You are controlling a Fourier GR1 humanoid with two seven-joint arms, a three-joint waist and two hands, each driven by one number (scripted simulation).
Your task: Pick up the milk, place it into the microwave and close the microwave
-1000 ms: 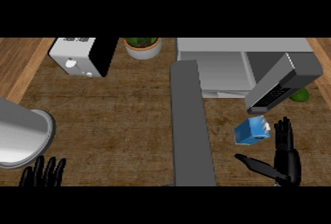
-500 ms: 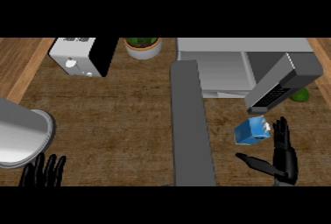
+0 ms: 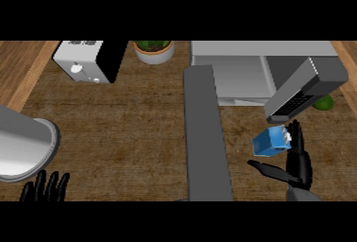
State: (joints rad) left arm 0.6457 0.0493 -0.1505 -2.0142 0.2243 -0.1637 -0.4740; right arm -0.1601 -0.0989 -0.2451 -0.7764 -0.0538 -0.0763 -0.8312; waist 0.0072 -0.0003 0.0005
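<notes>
A blue milk carton with a white cap lies tilted on the counter at the right. My right hand is open just right of it, fingers straight beside the carton and thumb spread below it. The grey microwave stands at the back right with its door swung open to the left of the carton. My left hand rests open at the lower left edge, fingers up.
The long grey microwave door runs down the middle of the counter. A white and black toaster and a potted plant stand at the back. A grey cylinder on a round base sits at the left. A green object lies behind the microwave's keypad panel.
My right hand has crept slightly closer to the milk carton. The left hand has not moved.
</notes>
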